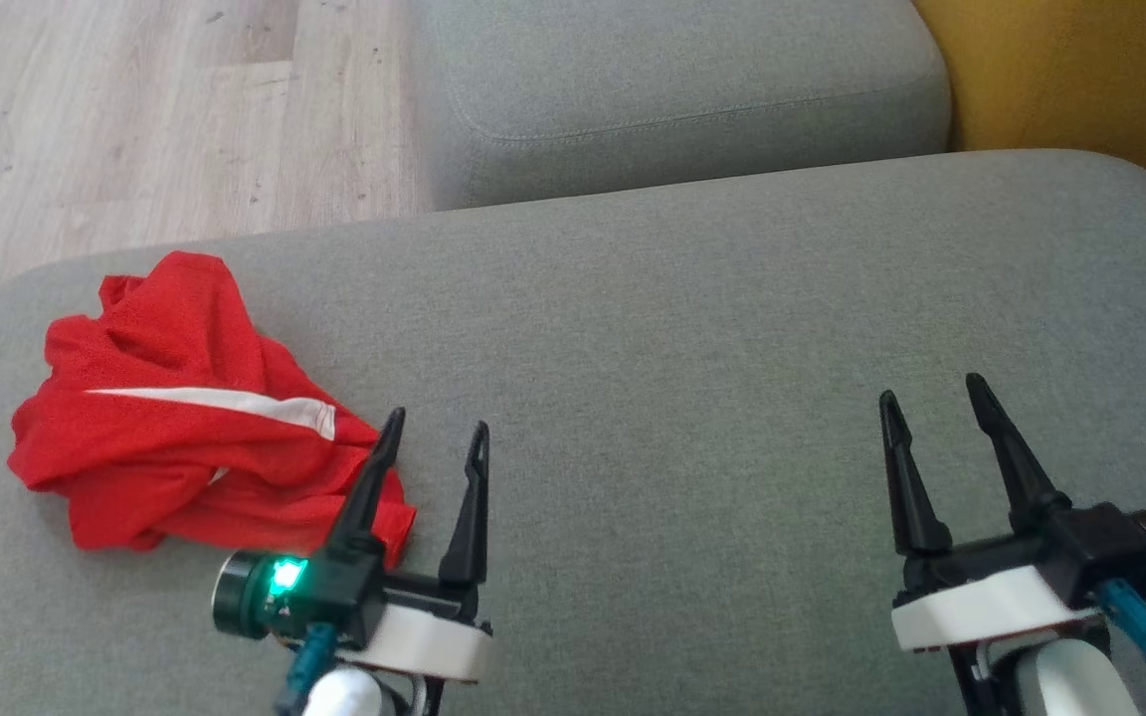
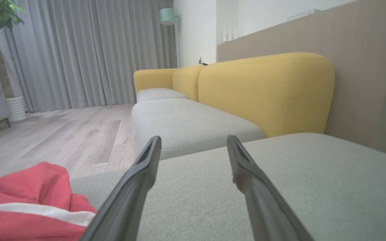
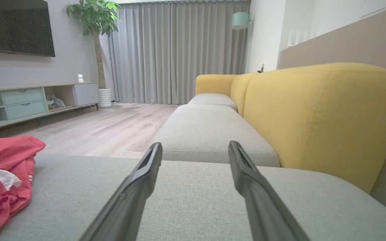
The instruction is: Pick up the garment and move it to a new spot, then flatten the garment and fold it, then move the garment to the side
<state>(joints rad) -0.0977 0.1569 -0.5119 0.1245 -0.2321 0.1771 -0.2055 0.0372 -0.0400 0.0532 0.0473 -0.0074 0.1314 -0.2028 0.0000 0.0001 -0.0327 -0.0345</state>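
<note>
Garment (image 1: pixel 185 408) crumpled on grey sofa seat (image 1: pixel 692 328)

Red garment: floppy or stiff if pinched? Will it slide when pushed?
Likely floppy: the red garment lies crumpled in soft folds, so one pinch would probably lift a fold while the rest drapes. Probably light, since the cloth looks thin. Pushed on the woven grey cushion, it would likely bunch rather than slide.

A home living room: yellow-backed sofa (image 3: pixel 313 113), wall television (image 3: pixel 15 26), grey curtains (image 3: pixel 176 50), potted plant (image 3: pixel 94 20).
</note>
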